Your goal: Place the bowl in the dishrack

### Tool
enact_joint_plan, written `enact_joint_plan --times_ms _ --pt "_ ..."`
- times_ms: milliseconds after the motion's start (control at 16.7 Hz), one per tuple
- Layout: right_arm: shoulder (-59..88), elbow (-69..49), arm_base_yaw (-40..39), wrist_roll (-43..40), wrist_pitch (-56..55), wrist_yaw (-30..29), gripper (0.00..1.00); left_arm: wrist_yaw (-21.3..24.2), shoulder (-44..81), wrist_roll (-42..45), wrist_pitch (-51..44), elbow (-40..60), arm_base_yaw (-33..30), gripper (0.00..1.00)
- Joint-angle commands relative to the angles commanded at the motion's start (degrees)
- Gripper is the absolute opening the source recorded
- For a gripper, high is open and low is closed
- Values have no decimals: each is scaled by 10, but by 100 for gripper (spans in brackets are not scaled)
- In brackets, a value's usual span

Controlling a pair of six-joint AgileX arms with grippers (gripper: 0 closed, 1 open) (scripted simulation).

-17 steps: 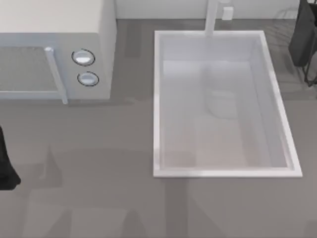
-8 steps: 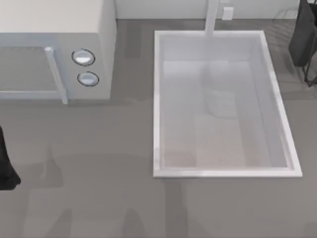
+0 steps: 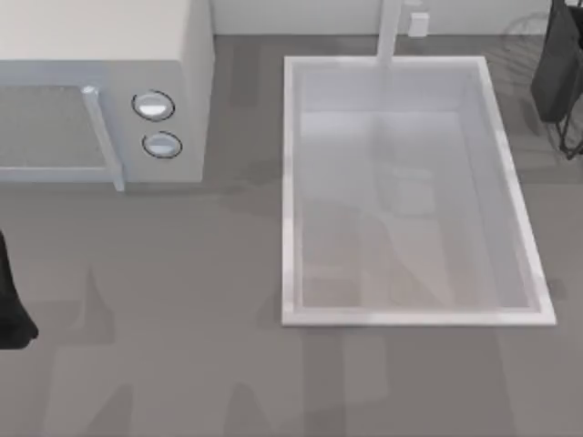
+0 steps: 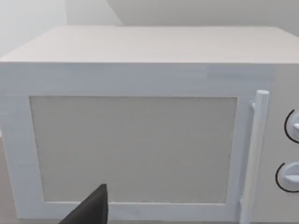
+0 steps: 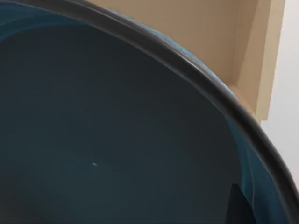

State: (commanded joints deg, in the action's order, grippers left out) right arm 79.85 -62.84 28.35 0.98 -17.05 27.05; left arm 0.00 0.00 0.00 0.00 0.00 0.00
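Observation:
The bowl (image 5: pixel 117 130) is very close in the right wrist view, its dark blue-teal inside curving under a dark rim. One of my right gripper's fingers (image 5: pixel 239 206) lies against the inner wall near the rim, so the gripper is shut on the bowl. In the top view my right arm (image 3: pixel 557 64) is out of sight; at the far right back edge are the thin dark wires of the dishrack (image 3: pixel 570 144). The bowl is out of that view too. My left arm (image 3: pixel 9 305) is parked at the table's left edge.
A white microwave (image 3: pixel 100 100) stands at the back left, its door and handle (image 4: pixel 254 154) right before the left wrist camera. The big white sink basin (image 3: pixel 290 182) takes up the middle right, with a faucet (image 3: pixel 390 32) behind it. Grey counter lies in front.
Shadows across the sink floor have shifted and spread toward the front. The right arm has stayed out of the top view, and the left arm has not moved.

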Motion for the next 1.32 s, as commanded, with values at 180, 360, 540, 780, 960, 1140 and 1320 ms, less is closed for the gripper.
enact_joint_plan --times_ms 180,360,540,780,960,1140,1320 --pt "104 26 -42 -1 -139 -44 0 0 0 0 0 0 0 100" --pt "185 50 -81 -1 -244 -84 0 0 0 0 0 0 0 100" --pt "227 66 -105 -1 -296 -109 0 0 0 0 0 0 0 100" --pt "231 68 -108 -1 -301 -112 0 0 0 0 0 0 0 100" --pt "231 68 -108 -1 -301 -112 15 0 0 0 0 0 0 100" --pt "231 68 -108 -1 -301 -112 38 0 0 0 0 0 0 100" --pt "231 68 -108 -1 -301 -112 60 0 0 0 0 0 0 100"
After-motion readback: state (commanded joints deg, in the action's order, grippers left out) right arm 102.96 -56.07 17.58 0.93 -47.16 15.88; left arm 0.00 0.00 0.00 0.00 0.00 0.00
